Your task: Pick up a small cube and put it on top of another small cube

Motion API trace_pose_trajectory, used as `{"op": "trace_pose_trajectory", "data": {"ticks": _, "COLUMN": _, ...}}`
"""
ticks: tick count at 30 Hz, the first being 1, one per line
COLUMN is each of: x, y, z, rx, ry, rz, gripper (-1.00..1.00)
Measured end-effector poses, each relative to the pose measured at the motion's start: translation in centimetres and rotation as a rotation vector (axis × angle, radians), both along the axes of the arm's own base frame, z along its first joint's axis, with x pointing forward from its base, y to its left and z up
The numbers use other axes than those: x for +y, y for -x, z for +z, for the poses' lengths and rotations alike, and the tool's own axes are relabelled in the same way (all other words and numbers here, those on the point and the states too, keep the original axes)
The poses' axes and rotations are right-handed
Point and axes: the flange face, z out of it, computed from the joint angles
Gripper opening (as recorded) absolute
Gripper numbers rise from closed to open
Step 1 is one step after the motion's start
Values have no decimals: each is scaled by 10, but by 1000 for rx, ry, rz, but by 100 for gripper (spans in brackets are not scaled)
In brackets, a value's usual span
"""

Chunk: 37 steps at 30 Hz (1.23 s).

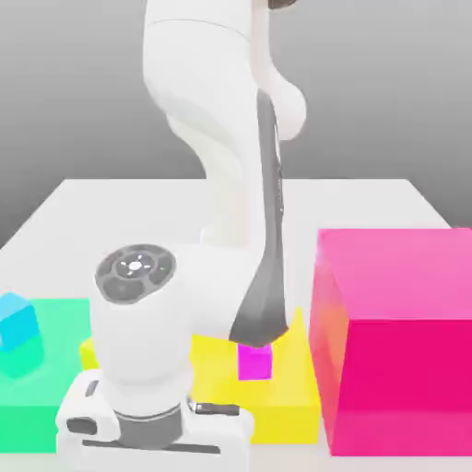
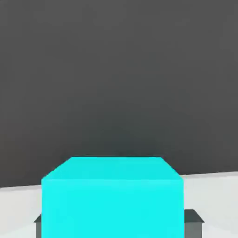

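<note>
Pincer (image 2: 114, 223) closing on a cyan cube (image 2: 111, 200), dark fingertips (image 2: 193, 222) showing at either flank in the hand view. Arm (image 1: 230, 184) leaning low over the white tabletop (image 1: 111, 198) in the exterior view. Small magenta cube (image 1: 254, 360) sitting on a yellow slab (image 1: 286, 392); another cyan cube (image 1: 18, 323) resting on a green slab (image 1: 55, 369) at the exterior view's left; large pink block (image 1: 396, 341) standing at its right.

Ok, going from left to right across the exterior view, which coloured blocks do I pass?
Small cyan cube on the flat green slab → flat yellow slab carrying the small magenta cube → large pink cube.
</note>
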Motion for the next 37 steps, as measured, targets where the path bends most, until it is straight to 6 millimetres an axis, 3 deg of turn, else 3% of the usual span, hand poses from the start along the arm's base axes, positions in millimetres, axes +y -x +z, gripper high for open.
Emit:
{"op": "trace_pose_trajectory", "data": {"ticks": 2, "x": 0, "y": 0, "z": -1, "rx": 0, "ry": 0, "rz": 0, "gripper": -100}}
{"op": "trace_pose_trajectory", "data": {"ticks": 6, "x": 1, "y": 1, "z": 48, "rx": 0, "ry": -1, "rz": 4, "gripper": -100}}
{"op": "trace_pose_trajectory", "data": {"ticks": 8, "x": 11, "y": 9, "z": 70, "rx": 1, "ry": -5, "rz": 54, "gripper": -100}}
{"op": "trace_pose_trajectory", "data": {"ticks": 15, "x": 58, "y": 57, "z": 127, "rx": 0, "ry": -15, "rz": 307, "gripper": -100}}
{"op": "trace_pose_trajectory", "data": {"ticks": 23, "x": 98, "y": 127, "z": 170, "rx": 0, "ry": -10, "rz": 600, "gripper": -100}}
{"op": "trace_pose_trajectory", "data": {"ticks": 26, "x": 108, "y": 148, "z": 169, "rx": 0, "ry": -4, "rz": 686, "gripper": -100}}
{"op": "trace_pose_trajectory", "data": {"ticks": 30, "x": 110, "y": 151, "z": 124, "rx": 1, "ry": -2, "rz": 702, "gripper": -100}}
{"op": "trace_pose_trajectory", "data": {"ticks": 31, "x": 110, "y": 152, "z": 117, "rx": 1, "ry": -1, "rz": 702, "gripper": 100}}
{"op": "trace_pose_trajectory", "data": {"ticks": 37, "x": 110, "y": 152, "z": 113, "rx": 1, "ry": 0, "rz": 702, "gripper": 100}}
